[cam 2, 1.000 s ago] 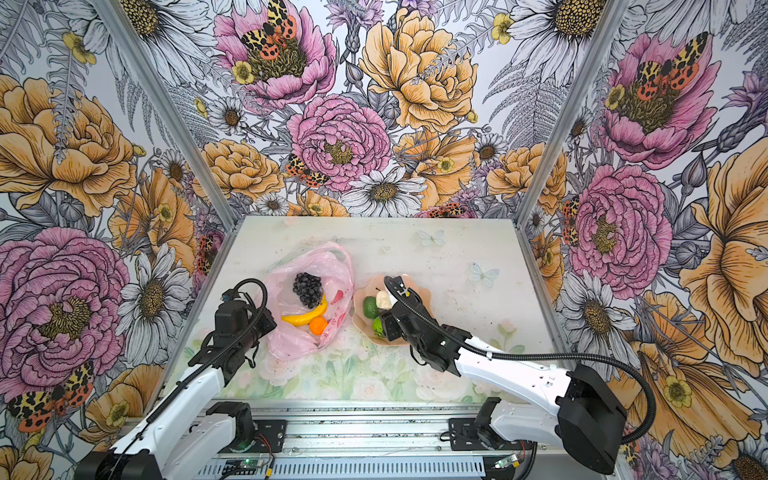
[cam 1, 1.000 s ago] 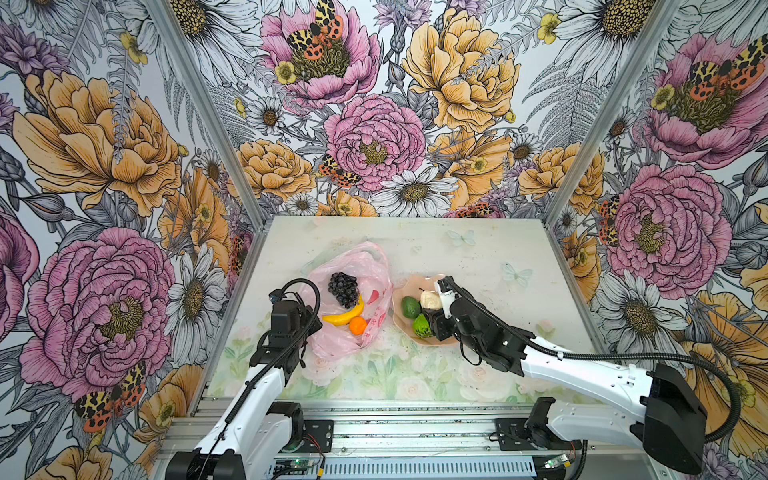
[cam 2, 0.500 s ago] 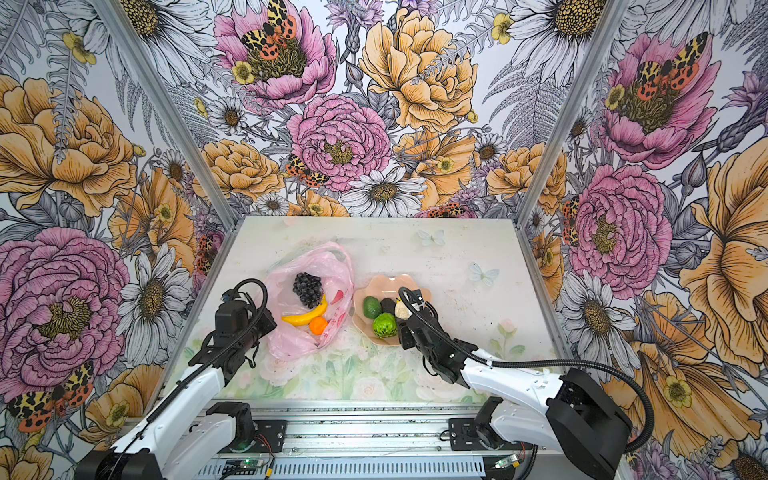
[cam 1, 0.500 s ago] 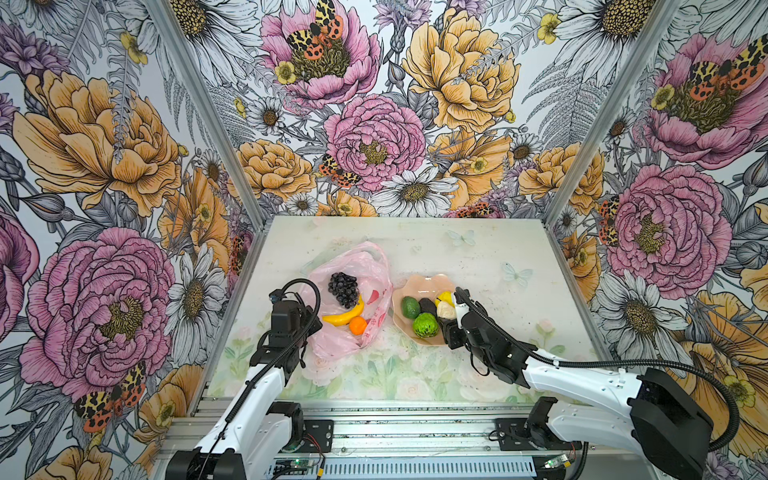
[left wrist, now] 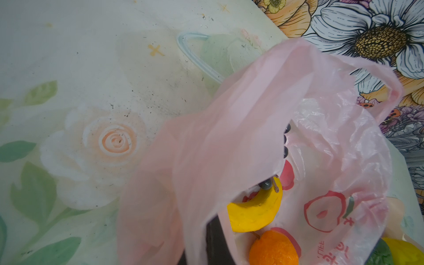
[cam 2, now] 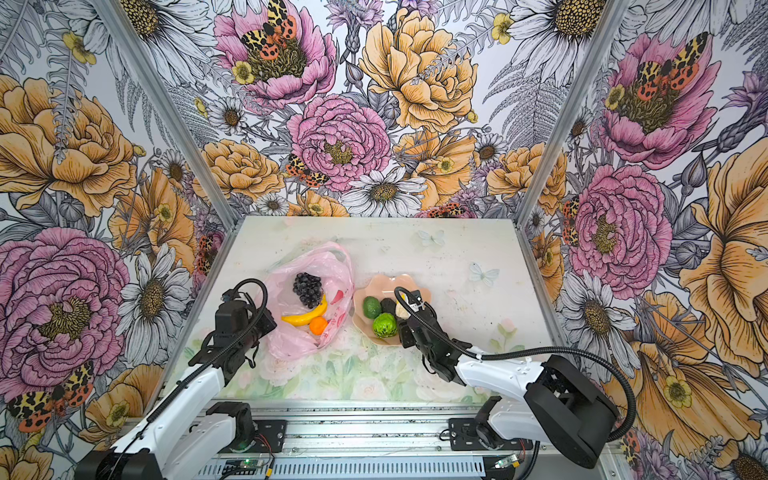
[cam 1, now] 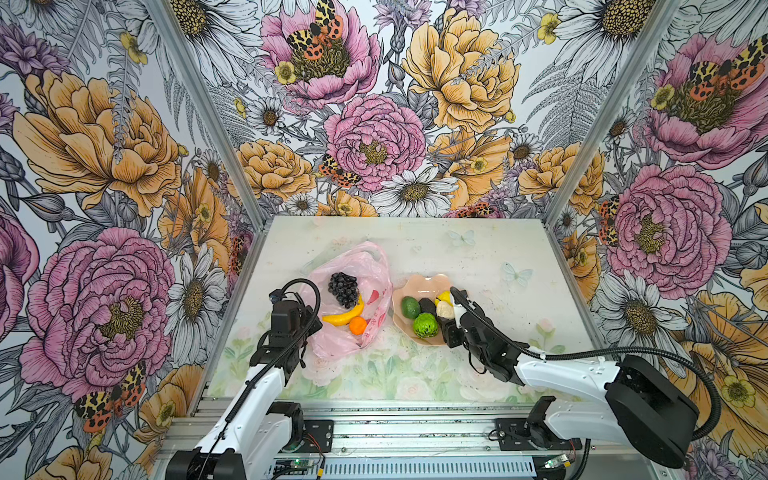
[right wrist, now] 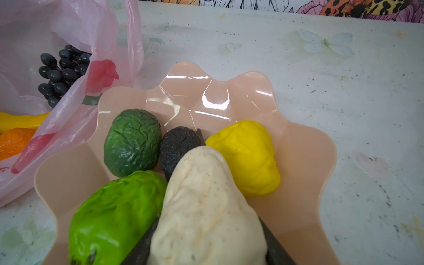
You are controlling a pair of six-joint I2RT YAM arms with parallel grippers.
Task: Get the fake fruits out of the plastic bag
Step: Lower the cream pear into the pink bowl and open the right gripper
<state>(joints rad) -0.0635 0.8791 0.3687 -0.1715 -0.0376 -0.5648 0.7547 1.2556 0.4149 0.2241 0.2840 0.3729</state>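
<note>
The plastic bag [cam 1: 336, 345] is pink and translucent. It lies open on the left-centre of the table, mouth up, just beside the bowl. Both top views show three fake fruits inside it: a dark grape bunch [cam 1: 343, 289], a yellow banana [cam 1: 344, 316] nearer the robot, and a small orange [cam 1: 358, 326] just beside the banana.

To the bag's right, a peach scalloped bowl [cam 1: 424, 280] holds a green avocado [cam 1: 410, 307], a dark brown fruit [cam 1: 427, 306], a bumpy lime-green ball [cam 1: 425, 325] and a yellow lemon [right wrist: 245, 158], all packed close.

The cream-white lump [right wrist: 206, 206] is over the bowl's near side, against the lime-green ball and the lemon. The right gripper [cam 1: 452, 322] clamps it between black fingers [right wrist: 140, 250]. Whether it rests on the bowl floor cannot be determined.

The left gripper [cam 1: 312, 325] is at the bag's left edge. Its jaws are together on the pink film, which drapes over them in the left wrist view.

The table [cam 1: 498, 249] has a pale floral print and is scuffed. The walls [cam 1: 374, 141] carry flower wallpaper.
</note>
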